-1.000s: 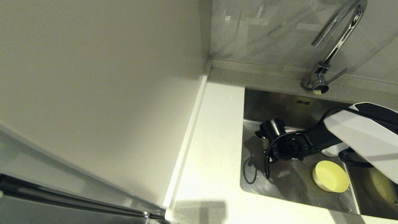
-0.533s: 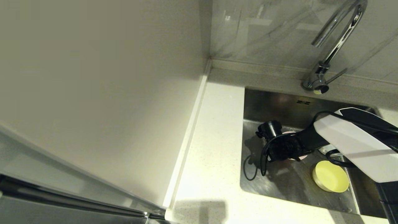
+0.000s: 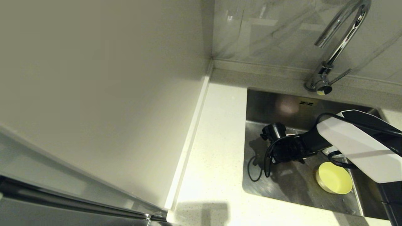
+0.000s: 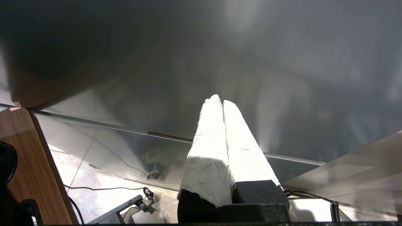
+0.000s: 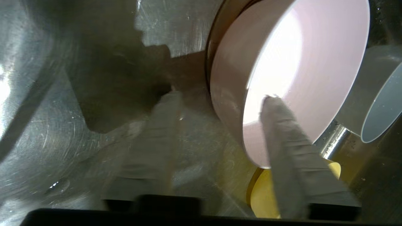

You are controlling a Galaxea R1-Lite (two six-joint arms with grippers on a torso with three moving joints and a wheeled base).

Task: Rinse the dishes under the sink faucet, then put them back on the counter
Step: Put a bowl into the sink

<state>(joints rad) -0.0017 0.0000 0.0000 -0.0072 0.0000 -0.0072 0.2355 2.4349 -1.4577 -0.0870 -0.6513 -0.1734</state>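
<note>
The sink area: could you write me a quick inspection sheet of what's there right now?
Surface: white speckled counter around a steel sink.
Job's things: pink bowl, yellow-green bowl and white bowl, all in the sink; faucet shows no water.
Clutter: nothing seen.
Grippers: right gripper in the sink, fingers apart, one finger over the pink bowl's inside, one outside; left gripper parked away, shut.
Cables: black cable looped at the right wrist.
Surroundings: off-white wall panel, glossy backsplash.

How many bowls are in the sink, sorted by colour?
Pink bowl: 1
Yellow bowl: 1
White bowl: 1
Total: 3, all down in the sink.
</note>
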